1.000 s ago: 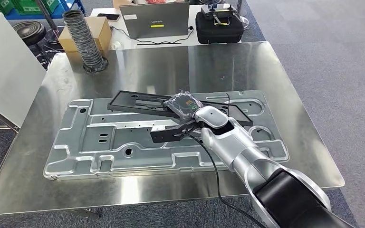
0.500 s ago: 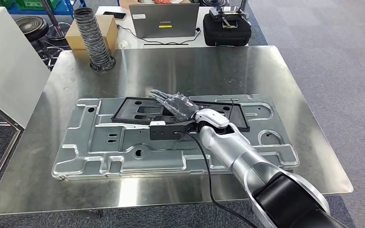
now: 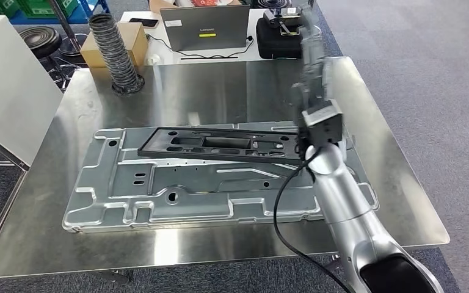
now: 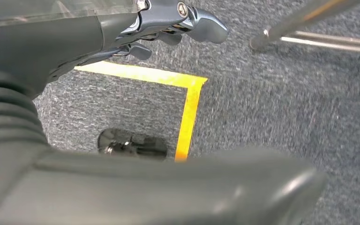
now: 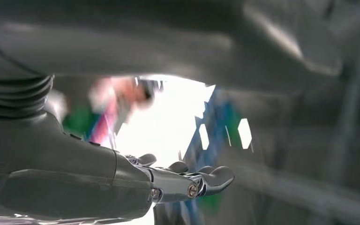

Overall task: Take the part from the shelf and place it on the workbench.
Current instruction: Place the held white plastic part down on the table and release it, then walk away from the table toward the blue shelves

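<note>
Right hand (image 3: 310, 58): raised well above the worktop, blurred in the head view. The right wrist view (image 5: 187, 180) shows its fingers (image 5: 215, 177) stretched out and apart with nothing between them. It holds nothing.
Right arm (image 3: 342, 201): rises from the near right corner, forearm steep, wrist camera block over the right end of the part.
Left hand (image 4: 178, 21): hangs over grey carpet with a yellow floor line, away from the worktop. Fingers seen only in part; whether spread or curled cannot be told. Nothing visible in it.
Part (image 3: 220, 144): long black frame lying flat on the metal panel, free of both hands.
Direction from right hand: the part lies below and to the left of the hand; its right end sits just under the wrist.
Long axis: runs left to right across the worktop, right end slightly nearer the robot, crossing the line of the forearm.
Nearer hand: the right, by a wide margin.
Panel (image 3: 159, 195): large stamped sheet, flat, bearing the part on its far half.
Worktop (image 3: 232, 85): steel, carries panel and part.
Judgement: placement appears done; what remains for the right arm seems to be clearing away without catching the part's right end.
</note>
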You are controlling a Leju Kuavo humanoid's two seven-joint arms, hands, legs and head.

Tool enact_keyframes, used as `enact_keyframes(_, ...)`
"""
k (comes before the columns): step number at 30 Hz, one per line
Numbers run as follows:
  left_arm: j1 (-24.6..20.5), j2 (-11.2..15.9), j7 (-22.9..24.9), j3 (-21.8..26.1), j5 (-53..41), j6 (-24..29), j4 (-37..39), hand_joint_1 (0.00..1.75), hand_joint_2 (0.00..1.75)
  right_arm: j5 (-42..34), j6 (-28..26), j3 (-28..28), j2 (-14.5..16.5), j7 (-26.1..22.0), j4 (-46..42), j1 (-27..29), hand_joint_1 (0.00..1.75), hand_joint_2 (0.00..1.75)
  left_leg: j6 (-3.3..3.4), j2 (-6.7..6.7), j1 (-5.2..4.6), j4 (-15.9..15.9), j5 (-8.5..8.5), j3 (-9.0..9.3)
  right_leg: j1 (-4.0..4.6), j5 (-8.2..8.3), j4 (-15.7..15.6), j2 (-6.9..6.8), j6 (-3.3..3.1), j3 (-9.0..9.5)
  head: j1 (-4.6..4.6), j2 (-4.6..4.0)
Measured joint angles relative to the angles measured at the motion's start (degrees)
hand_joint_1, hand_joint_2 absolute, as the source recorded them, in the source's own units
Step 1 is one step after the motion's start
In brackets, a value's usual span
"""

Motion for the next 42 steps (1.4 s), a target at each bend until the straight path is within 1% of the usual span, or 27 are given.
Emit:
enact_keyframes(2, 0.04, -0.35, 0.01, 0.92, 0.26, 0.27, 0.00, 0.00, 0.00, 1.09, -5.12, -3.62, -1.33, -0.41, -6.30, 2.52, 0.00, 0.87, 0.59, -0.21, -0.12, -3.93, 0.97, 2.07, 0.13, 0.04, 0.40, 0.11, 0.83, -0.24, 0.03, 0.00)
enact_keyframes(4, 0.16, -0.71, 0.02, 1.72, 0.49, 0.46, 0.00, 0.00, 0.00, 1.26, -8.69, -6.81, -2.84, -0.94, -10.77, 5.67, 0.00, 1.75, 1.63, -0.32, -0.35, -4.09, 1.22, 1.96, 0.07, 0.43, 0.28, 0.15, 1.63, -0.35, 0.08, 0.00)
enact_keyframes(6, 0.24, -1.07, 0.04, 2.43, 0.68, 0.63, 0.00, 0.00, 0.00, 0.58, -11.19, -10.35, -4.62, -1.85, -14.23, 9.67, 0.00, 1.75, 2.80, -0.20, -0.41, -4.31, 1.92, 1.49, -0.19, -0.67, 1.04, 0.23, 2.37, -0.78, 0.08, 0.00)
enact_keyframes(7, 0.26, -1.26, 0.04, 2.75, 0.69, 0.66, 0.00, 0.00, 0.00, -0.15, -12.04, -12.36, -5.59, -2.59, -15.73, 11.96, 0.00, 1.75, 3.37, -0.15, -0.40, -4.44, 2.32, 1.13, -0.28, -2.40, 2.73, 0.27, 2.63, -1.45, 0.09, 0.00)
enact_keyframes(10, 0.52, -1.60, -0.04, 3.60, 0.44, 0.09, 0.00, 0.00, 0.00, -2.55, -13.31, -19.15, -7.78, -5.13, -18.82, 19.80, 0.00, 0.44, 4.25, -0.19, -0.68, -4.45, 3.38, -0.33, -0.28, -9.58, 12.85, 0.30, 2.98, -4.66, 0.18, 0.01)
enact_keyframes(11, 0.65, -1.64, -0.13, 3.86, 0.31, -0.21, 0.00, 0.00, 0.00, -3.03, -13.43, -21.39, -8.16, -5.57, -19.46, 22.43, 0.00, 0.00, 4.33, -0.20, -0.85, -4.42, 3.79, -0.90, -0.25, -10.59, 15.26, 0.30, 2.95, -5.03, 0.21, 0.01)
enact_keyframes(12, 0.75, -1.67, -0.22, 4.14, 0.17, -0.49, 0.00, 0.00, 0.00, -3.34, -13.37, -23.31, -8.41, -5.72, -19.99, 24.82, 0.00, 0.00, 4.36, -0.19, -1.03, -4.40, 4.20, -1.49, -0.24, -10.42, 15.78, 0.30, 2.82, -4.47, 0.20, 0.01)
enact_keyframes(13, 0.81, -1.70, -0.30, 4.43, 0.04, -0.75, 0.00, 0.00, 0.00, -3.69, -13.05, -25.02, -8.59, -5.73, -20.45, 26.90, 0.00, 0.00, 4.35, -0.16, -1.21, -4.37, 4.64, -2.07, -0.19, -9.33, 14.20, 0.29, 2.58, -2.85, 0.20, 0.01)
enact_keyframes(16, 0.74, -1.82, -0.48, 5.08, -0.37, -1.45, -0.01, 0.00, 0.00, -5.13, -11.34, -29.66, -9.18, -5.13, -21.33, 31.89, 0.00, 0.00, 4.04, -0.07, -1.65, -4.42, 6.00, -3.34, 0.36, -6.67, 2.77, 0.13, 1.41, 5.39, 0.10, 0.01)
enact_keyframes(18, 0.70, -1.94, -0.64, 5.46, -0.71, -1.80, -0.02, 0.00, 0.00, -6.08, -10.25, -33.29, -9.68, -4.03, -21.35, 35.09, 0.00, 0.00, 3.54, -0.08, -1.59, -4.64, 6.88, -3.42, 0.89, -6.54, -1.08, -0.04, 0.89, 7.75, 0.14, 0.01)
enact_keyframes(20, 0.86, -1.99, -0.73, 6.04, -1.08, -2.07, -0.02, 0.00, 0.00, -6.56, -9.40, -37.09, -10.04, -3.14, -20.60, 38.17, 0.00, 0.00, 2.94, -0.15, -1.45, -4.97, 7.63, -3.37, 0.92, -5.45, -1.68, -0.21, 0.44, 7.44, 0.34, -0.01)
enact_keyframes(21, 0.97, -2.03, -0.76, 6.32, -1.22, -2.16, -0.02, 0.00, 0.00, -6.48, -9.06, -38.97, -10.13, -2.86, -19.88, 39.47, 0.00, 0.00, 2.61, -0.14, -1.45, -4.67, 6.95, -3.56, 0.77, -4.75, -2.04, -0.32, 0.16, 7.09, 0.36, 0.00)
enact_keyframes(23, 1.17, -2.11, -0.81, 6.76, -1.54, -2.25, -0.02, 0.00, 0.00, -5.74, -8.38, -42.27, -10.13, -2.62, -18.13, 41.77, 0.00, 0.00, 2.06, -0.09, -1.39, -1.27, 2.21, -4.45, 0.35, -3.11, -2.64, -0.51, -0.36, 5.90, 0.21, -0.01)
enact_keyframes(25, 1.16, -2.17, -0.83, 7.24, -1.99, -2.30, -0.02, 0.00, 0.00, -4.33, -7.79, -45.25, -9.98, -2.70, -16.20, 43.69, 0.00, 0.00, 1.61, -0.04, -1.19, 5.62, -3.90, -5.50, 0.33, -1.71, -2.61, -0.54, -0.54, 4.18, 0.08, -0.01)
enact_keyframes(26, 1.10, -2.18, -0.83, 7.45, -2.20, -2.32, -0.02, 0.00, 0.00, -3.51, -7.55, -46.68, -9.81, -2.75, -15.23, 44.44, 0.00, 0.00, 1.44, -0.04, -1.11, 8.81, -5.28, -5.59, 0.31, -1.04, -2.50, -0.57, -0.46, 3.21, 0.07, -0.01)
enact_keyframes(27, 1.06, -2.18, -0.83, 7.61, -2.48, -2.34, -0.02, 0.00, 0.00, -2.55, -7.28, -48.12, -9.56, -2.73, -14.31, 45.07, 0.00, 0.00, 1.31, -0.03, -1.06, 10.75, -5.16, -5.07, 0.27, -0.39, -2.32, -0.59, -0.36, 2.19, 0.07, -0.01)
enact_keyframes(28, 1.03, -2.18, -0.83, 7.69, -2.77, -2.38, -0.02, 0.00, 0.00, -1.47, -6.88, -49.55, -9.24, -2.70, -13.48, 45.64, 0.00, 0.00, 1.25, -0.03, -1.03, 10.78, -3.79, -3.61, 0.22, 0.24, -2.05, -0.60, -0.20, 1.10, 0.06, -0.01)
enact_keyframes(30, 0.90, -2.18, -0.82, 7.79, -3.45, -2.47, -0.04, 0.00, 0.00, 1.24, -5.87, -52.60, -8.38, -2.71, -12.08, 46.68, 0.00, 0.00, 1.39, -0.05, -1.02, 5.32, -1.46, 2.10, 0.14, 1.34, -1.33, -0.59, 0.24, -0.87, 0.05, 0.00)
enact_keyframes(32, 0.63, -2.18, -0.80, 7.91, -4.06, -2.61, -0.09, 0.00, 0.00, 3.96, -4.72, -55.60, -7.39, -3.00, -11.06, 47.47, 0.00, 0.00, 1.83, -0.10, -1.25, -3.07, -2.71, 8.19, 0.20, 2.24, -0.62, -0.62, 0.85, -2.08, 0.11, 0.01)
enact_keyframes(33, 0.51, -2.19, -0.79, 7.97, -4.34, -2.69, -0.12, 0.00, 0.00, 5.31, -4.16, -57.07, -6.87, -3.11, -10.63, 47.72, 0.00, 0.00, 2.16, -0.11, -1.41, -5.72, -3.69, 9.76, 0.23, 2.75, -0.47, -0.65, 1.19, -2.33, 0.11, 0.01)
enact_keyframes(35, 0.49, -2.28, -0.76, 8.12, -4.84, -2.81, -0.13, 0.00, 0.00, 8.33, -2.93, -59.95, -5.76, -3.21, -9.64, 48.12, 0.00, 0.00, 3.00, 0.02, -1.58, -7.02, -3.59, 9.72, 0.09, 3.82, -0.65, -0.65, 1.90, -2.51, 0.13, 0.00)
enact_keyframes(36, 0.52, -2.37, -0.75, 8.23, -5.06, -2.86, -0.13, 0.00, 0.00, 10.09, -2.29, -61.40, -5.11, -3.27, -8.99, 48.37, 0.00, 0.00, 3.48, 0.18, -1.55, -7.13, -2.94, 9.28, -0.04, 3.47, -0.45, -0.51, 2.24, -2.75, 0.13, -0.01)
enact_keyframes(37, 0.56, -2.45, -0.73, 8.36, -5.32, -2.91, -0.13, 0.00, 0.00, 11.84, -1.73, -62.78, -4.48, -3.42, -8.29, 48.61, 0.00, 0.00, 3.97, 0.36, -1.49, -7.24, -2.22, 8.70, -0.18, 1.99, 0.51, -0.35, 2.52, -3.19, 0.26, -0.01)
enact_keyframes(38, 0.58, -2.53, -0.73, 8.51, -5.56, -2.96, -0.13, 0.00, 0.00, 13.51, -1.28, -64.16, -3.81, -3.65, -7.52, 48.76, 0.00, 0.00, 4.36, 0.55, -1.42, -7.36, -1.45, 7.96, -0.29, -0.58, 2.54, -0.19, 2.78, -3.87, 0.37, -0.01)
enact_keyframes(40, 0.58, -2.65, -0.70, 8.83, -5.95, -3.02, -0.13, 0.00, 0.00, 16.32, -0.56, -66.95, -2.37, -4.09, -5.58, 48.79, 0.00, 0.00, 4.75, 0.76, -1.57, -7.29, -0.04, 6.16, -0.39, -6.79, 9.70, -0.07, 3.24, -5.47, 0.60, -0.01)
enact_keyframes(41, 0.59, -2.73, -0.69, 8.94, -6.12, -3.03, -0.13, 0.00, 0.00, 17.44, -0.15, -68.29, -1.68, -4.27, -4.40, 48.73, 0.00, 0.00, 4.76, 0.80, -1.65, -7.20, 0.66, 5.20, -0.42, -8.38, 13.25, -0.07, 3.41, -5.86, 0.62, 0.00)
enact_keyframes(42, 0.60, -2.84, -0.67, 9.02, -6.27, -3.04, -0.13, 0.00, 0.00, 18.52, 0.32, -69.54, -1.06, -4.40, -3.15, 48.65, 0.00, 0.00, 4.72, 0.82, -1.71, -7.04, 1.35, 4.20, -0.43, -8.53, 15.58, -0.06, 3.51, -5.63, 0.63, -0.01)
